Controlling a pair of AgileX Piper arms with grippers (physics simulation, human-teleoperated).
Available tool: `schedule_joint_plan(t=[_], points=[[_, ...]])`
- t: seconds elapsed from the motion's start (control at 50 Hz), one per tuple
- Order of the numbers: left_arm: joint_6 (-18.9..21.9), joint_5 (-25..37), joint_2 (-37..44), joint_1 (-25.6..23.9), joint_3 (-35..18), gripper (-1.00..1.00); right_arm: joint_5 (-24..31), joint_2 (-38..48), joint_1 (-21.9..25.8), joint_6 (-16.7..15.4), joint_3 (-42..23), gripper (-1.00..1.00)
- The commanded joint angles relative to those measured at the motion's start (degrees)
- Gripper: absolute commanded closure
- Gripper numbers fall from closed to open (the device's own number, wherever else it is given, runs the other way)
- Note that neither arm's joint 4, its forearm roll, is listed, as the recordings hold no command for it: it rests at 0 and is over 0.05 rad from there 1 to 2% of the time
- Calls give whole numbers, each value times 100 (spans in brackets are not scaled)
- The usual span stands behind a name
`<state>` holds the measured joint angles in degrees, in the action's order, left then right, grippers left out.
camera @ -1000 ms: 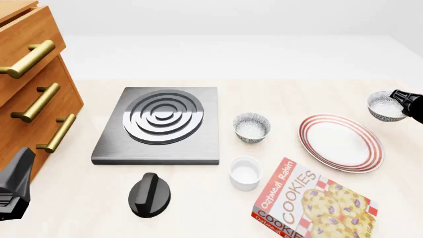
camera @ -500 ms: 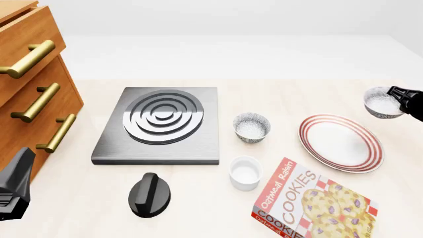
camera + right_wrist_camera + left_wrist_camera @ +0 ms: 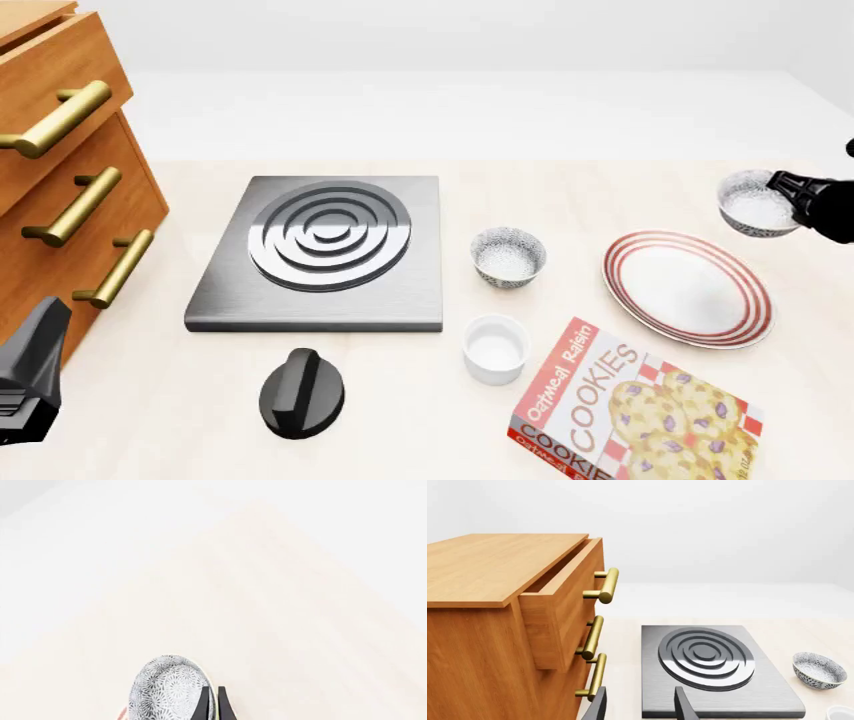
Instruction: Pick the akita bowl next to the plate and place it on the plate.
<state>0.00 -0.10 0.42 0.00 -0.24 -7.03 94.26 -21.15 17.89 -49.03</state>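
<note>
Two alike speckled bowls in the front view; the akita bowl [image 3: 755, 203] is the one held up by the right gripper [image 3: 790, 196], off the table, above and just beyond the far right edge of the plate [image 3: 686, 287]. Right gripper pinches the bowl's rim, one finger inside and one outside; the wrist view shows the fingers [image 3: 204, 706] nearly closed on the wall of the bowl [image 3: 167, 690]. Bowl looks rigid, ceramic-like, light, probably slick-glazed, so a rim pinch can let it swing or slip; likely chips if dropped, wants a low, level set-down on the plate centre. Look: small, round, grey-and-white floral speckle outside and inside, tilted a bit in the grip. The second speckled bowl [image 3: 509, 255] sits on the table between the burner plate [image 3: 320, 252] and the plate, untouched. Left gripper [image 3: 637, 711] idle near the drawers [image 3: 514, 630], fingers apart, holding nothing.
</note>
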Motion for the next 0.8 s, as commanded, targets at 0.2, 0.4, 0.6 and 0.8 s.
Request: schedule_joint_plan(t=[0.2,0.4,0.6,0.8], points=[[0,0,0,0,0,-100,26,-431,313,114,310,100],[0,0,0,0,0,-100,93,-596,435,155,389,100],[0,0,0,0,0,-100,135,-794,580,195,524,100],[0,0,0,0,0,-100,64,-841,692,222,707,100]])
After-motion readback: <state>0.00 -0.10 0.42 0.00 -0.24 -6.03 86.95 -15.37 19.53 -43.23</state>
